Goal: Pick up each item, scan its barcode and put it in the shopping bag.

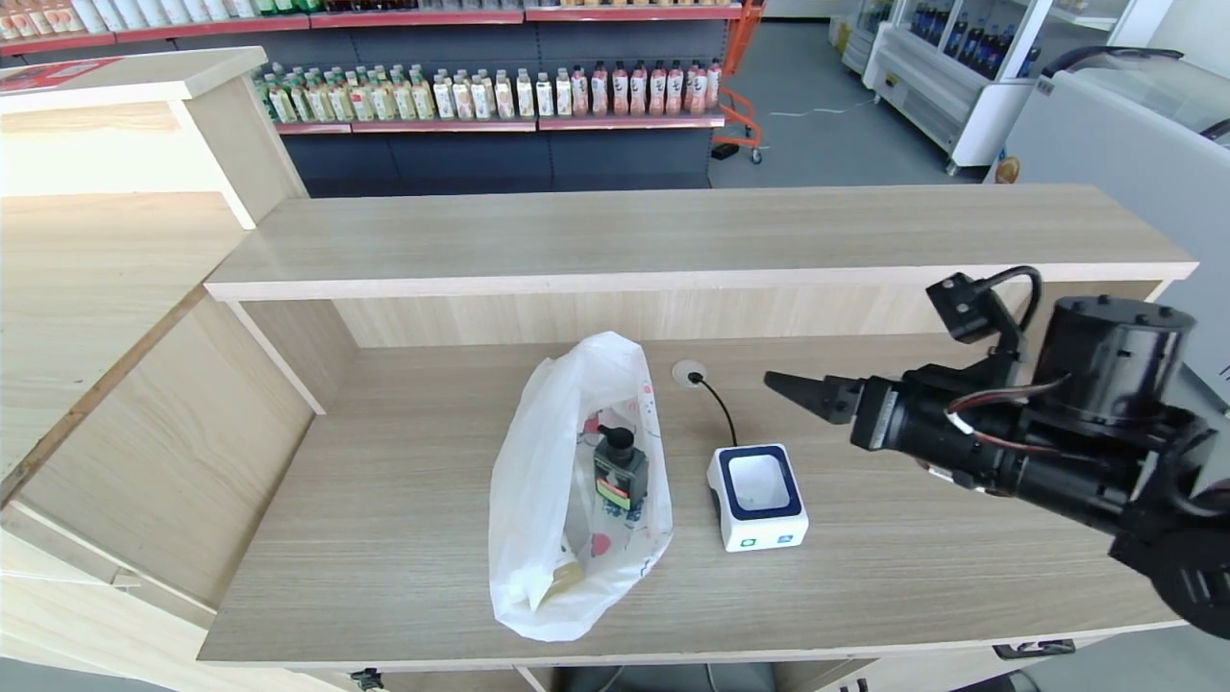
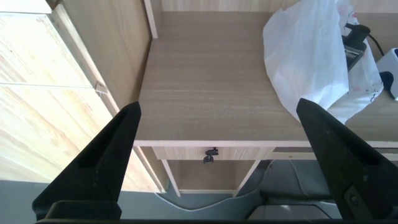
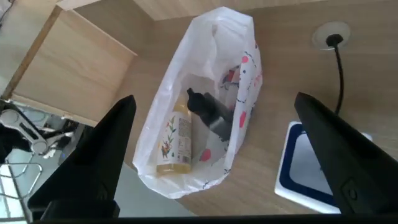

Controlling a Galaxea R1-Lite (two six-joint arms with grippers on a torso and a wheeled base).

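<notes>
Nearest you, your left gripper (image 2: 219,107) hangs out by the near edge of the counter (image 1: 384,538), left of the bag. Its jaws are spread wide and there is nothing between them.

Moving in, the white shopping bag (image 1: 538,500) lies flat on the counter, a little left of centre, with its mouth open upward. There are two items inside. A yellow bottle (image 3: 176,140) lies toward the near end, and a dark bottle (image 1: 620,468) lies just beyond it with its black cap pointing far.

Just right of the bag sits the scanner (image 1: 757,495), a white box with a blue-rimmed window facing up. It is close to the bag but not touching it.

Your right gripper (image 1: 793,387) hovers over the counter to the scanner's right and slightly farther back, pointing left. Its jaws are also wide open and hold nothing.

From the scanner a black cable (image 1: 721,408) runs far-left to a round grommet (image 1: 688,371). Behind that rises the raised ledge (image 1: 673,231), and beyond it are the store shelves (image 1: 500,96) lined with bottles.
</notes>
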